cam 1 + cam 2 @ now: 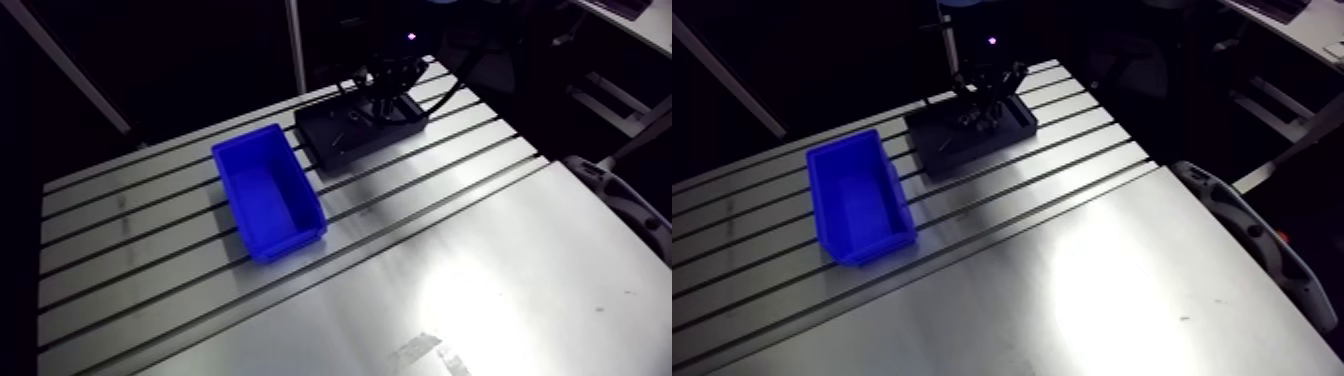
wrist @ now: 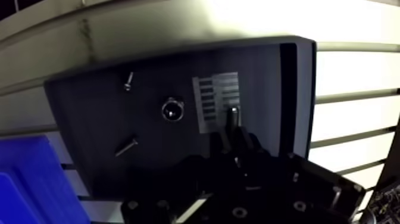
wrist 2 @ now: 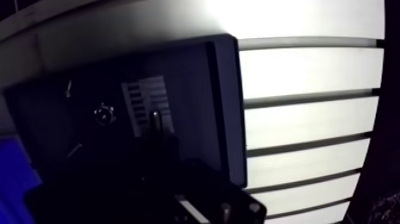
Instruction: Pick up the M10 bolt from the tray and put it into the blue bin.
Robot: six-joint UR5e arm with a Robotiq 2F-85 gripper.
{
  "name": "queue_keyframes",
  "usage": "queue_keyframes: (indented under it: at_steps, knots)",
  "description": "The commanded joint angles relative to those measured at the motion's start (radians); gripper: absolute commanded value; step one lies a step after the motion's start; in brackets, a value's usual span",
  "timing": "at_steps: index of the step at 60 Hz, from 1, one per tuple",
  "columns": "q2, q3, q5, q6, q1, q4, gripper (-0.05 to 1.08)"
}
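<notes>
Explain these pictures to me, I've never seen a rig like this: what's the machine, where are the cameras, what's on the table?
This is one robot arm at a slotted metal table. Two pictures come from a camera up on the arm, looking down over the table; two come from a camera at the wrist, looking past the end effector. On the table stand a blue bin and, beside it, a black tray. In the tray lie a round shiny piece, a small screw, a second screw and a pale striped label. The end effector hangs low over the tray; whether it holds anything is too dark to tell.
</notes>
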Motion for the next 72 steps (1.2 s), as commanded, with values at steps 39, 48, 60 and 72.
queue_keyframes:
  at_steps: [39, 48, 60, 72]
  knots:
    - [-0.321, -0.020, 0.013, -0.534, 0.079, 0.283, 1.06]
    - [-0.384, -0.017, 0.015, -0.836, 0.102, 0.324, 1.06]
    - [-0.427, -0.019, 0.006, -1.087, 0.123, 0.406, 1.06]
    - [-0.439, -0.018, 0.000, -1.265, 0.125, 0.413, 1.06]
